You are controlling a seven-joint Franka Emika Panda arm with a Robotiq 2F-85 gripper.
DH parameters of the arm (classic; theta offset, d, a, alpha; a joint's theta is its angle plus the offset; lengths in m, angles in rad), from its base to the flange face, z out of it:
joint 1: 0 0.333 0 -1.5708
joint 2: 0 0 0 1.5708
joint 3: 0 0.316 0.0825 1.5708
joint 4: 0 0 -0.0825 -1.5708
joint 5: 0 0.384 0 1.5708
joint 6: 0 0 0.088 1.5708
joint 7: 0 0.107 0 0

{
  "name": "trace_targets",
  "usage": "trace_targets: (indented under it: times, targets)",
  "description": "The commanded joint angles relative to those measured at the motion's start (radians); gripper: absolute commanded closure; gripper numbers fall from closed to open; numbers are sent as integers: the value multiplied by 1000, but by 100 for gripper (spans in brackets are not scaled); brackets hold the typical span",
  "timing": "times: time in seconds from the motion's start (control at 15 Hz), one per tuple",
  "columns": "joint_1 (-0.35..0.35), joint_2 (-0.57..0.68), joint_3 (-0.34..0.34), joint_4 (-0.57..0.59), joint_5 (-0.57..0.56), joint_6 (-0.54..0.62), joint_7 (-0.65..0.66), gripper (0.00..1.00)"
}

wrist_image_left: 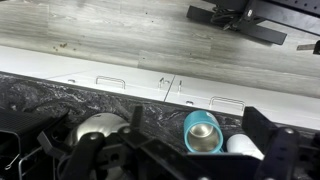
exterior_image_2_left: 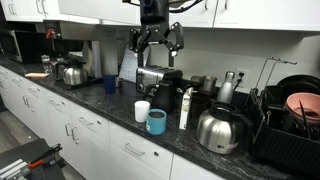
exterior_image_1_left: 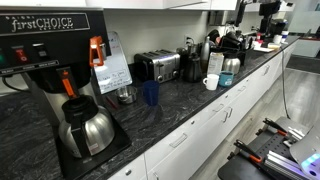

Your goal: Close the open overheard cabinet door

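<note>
White overhead cabinets [exterior_image_2_left: 250,12] run along the top of an exterior view; only their lower edges show, and I cannot tell which door stands open. My gripper [exterior_image_2_left: 157,42] hangs just below them, above the silver toaster [exterior_image_2_left: 158,78], with its fingers spread and empty. In the wrist view the open fingers [wrist_image_left: 150,150] frame the dark counter below, with a teal cup [wrist_image_left: 201,130] between them. Cabinet undersides also show in an exterior view [exterior_image_1_left: 190,4].
On the counter stand a teal cup [exterior_image_2_left: 156,122], a white cup [exterior_image_2_left: 142,110], a steel kettle [exterior_image_2_left: 216,130], a spray bottle [exterior_image_2_left: 185,108] and a dish rack [exterior_image_2_left: 290,125]. A coffee maker [exterior_image_1_left: 55,70] with its carafe [exterior_image_1_left: 85,130] fills the near end.
</note>
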Motion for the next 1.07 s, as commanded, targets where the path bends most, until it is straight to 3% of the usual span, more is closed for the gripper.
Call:
trace_targets:
  times: [0.0,0.2,0.73,0.8,1.0]
  targets:
    - [-2,2,2,2,1,-2,-1,0]
    - [10,-20,0,-1,38,12,-17,0]
    - [132,-247,-36,18,422,-93,-177,0]
    - [104,-228,-4,24,361,-78,-130,0]
    - [109,-249,-6,18,367,-83,-128,0]
